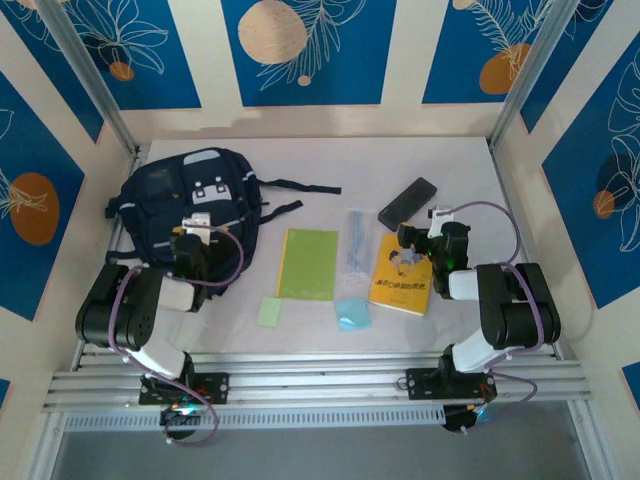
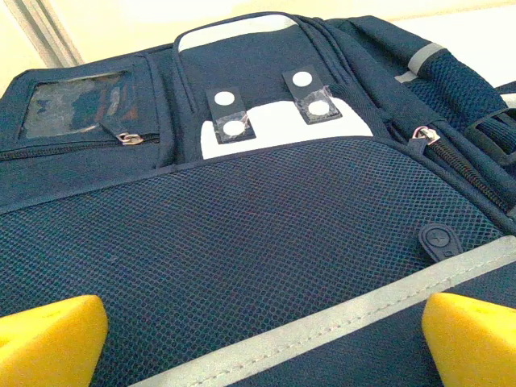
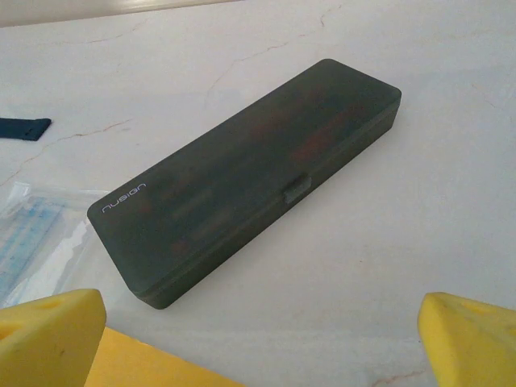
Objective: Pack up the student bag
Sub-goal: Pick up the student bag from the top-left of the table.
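White counter (image 1: 300, 338) inside blue-patterned walls. Far left: student bag (image 1: 190, 205), flat, apparently zipped. Alongside, unpacked: green notebook (image 1: 308, 263), yellow book (image 1: 400, 282), dark pencil case (image 3: 242, 177), clear pouch (image 1: 355, 245), green pad (image 1: 270, 311), blue packet (image 1: 352, 314). Left jaws wide apart over bag, right jaws wide apart before case. Looks barely begun.

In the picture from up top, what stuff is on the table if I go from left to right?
bag → green notebook → clear packet → yellow book
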